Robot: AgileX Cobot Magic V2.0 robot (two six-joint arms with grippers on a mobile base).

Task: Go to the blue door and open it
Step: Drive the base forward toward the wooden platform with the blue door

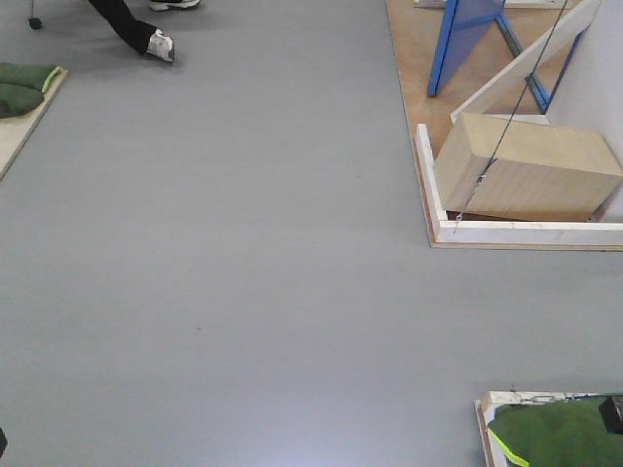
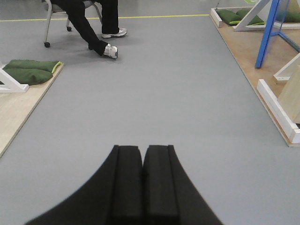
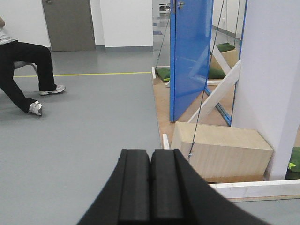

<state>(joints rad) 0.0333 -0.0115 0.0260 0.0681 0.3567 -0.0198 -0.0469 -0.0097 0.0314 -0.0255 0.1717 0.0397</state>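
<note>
The blue door [image 3: 191, 56] stands ahead and right in the right wrist view, a glossy panel with a silver handle [image 3: 176, 4] at the top edge of the frame. Its lower part shows in the front view [image 1: 465, 39], and its edge shows in the left wrist view [image 2: 268, 35]. My left gripper [image 2: 142, 150] is shut and empty over the grey floor. My right gripper [image 3: 150, 153] is shut and empty, well short of the door.
A wooden box [image 3: 220, 149] with a cord sits on a white-framed wooden platform [image 1: 526, 233] by a white wall [image 3: 272, 70]. A seated person [image 3: 23, 70] is at the left. Green cushions [image 2: 28, 70] lie on side platforms.
</note>
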